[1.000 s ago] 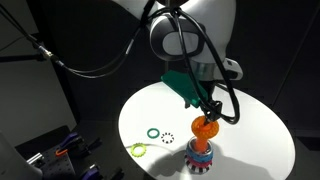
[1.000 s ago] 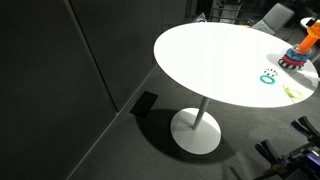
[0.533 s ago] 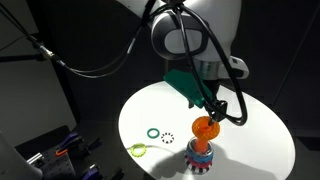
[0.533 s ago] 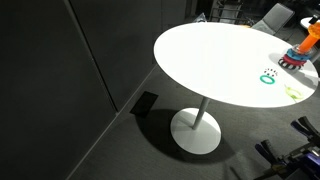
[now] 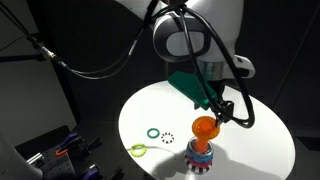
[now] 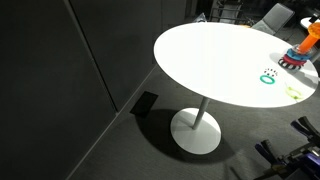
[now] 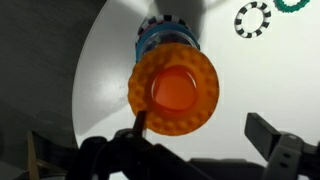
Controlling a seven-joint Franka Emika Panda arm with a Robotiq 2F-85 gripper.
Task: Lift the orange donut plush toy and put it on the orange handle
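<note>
Slight drift of the claw point(image 5: 217, 108) to the right since a second ago, with the orange donut plush toy point(image 5: 204, 128) at much the same spot as then, directly above the blue-and-red ringed base point(image 5: 201, 156) on the near part of the tabletop point(image 5: 150, 105); now turned more face-on to that exterior view.

From the wrist: toy point(image 7: 172, 60) face-on, its hole filled by a smooth, darker orange dome, most likely the rounded top of the orange handle point(image 7: 172, 92); base point(image 7: 165, 38) just beyond. Claw point(image 7: 198, 125) spread wide; right finger point(image 7: 272, 138) clearly apart from the toy, left finger point(image 7: 140, 122) at or against the lower-left rim; no squeeze across the soft ring, so apparently nothing held, though contact on the left hard to read.

Dark-green ring point(image 5: 152, 132), dashed black-and-white ring point(image 5: 168, 138) and yellow-green ring point(image 5: 138, 150) flat on the tabletop to the left, well apart from the work.

Judged step: the tail end of placing, with the toy threaded over the top of the handle but perhaps not yet slid down toward the base. Next, by that reading: draw the claw up and away with fingers kept wide, minding the left one so as not to drag the soft rim and tip the toy off; if crooked, a light press down first.
</note>
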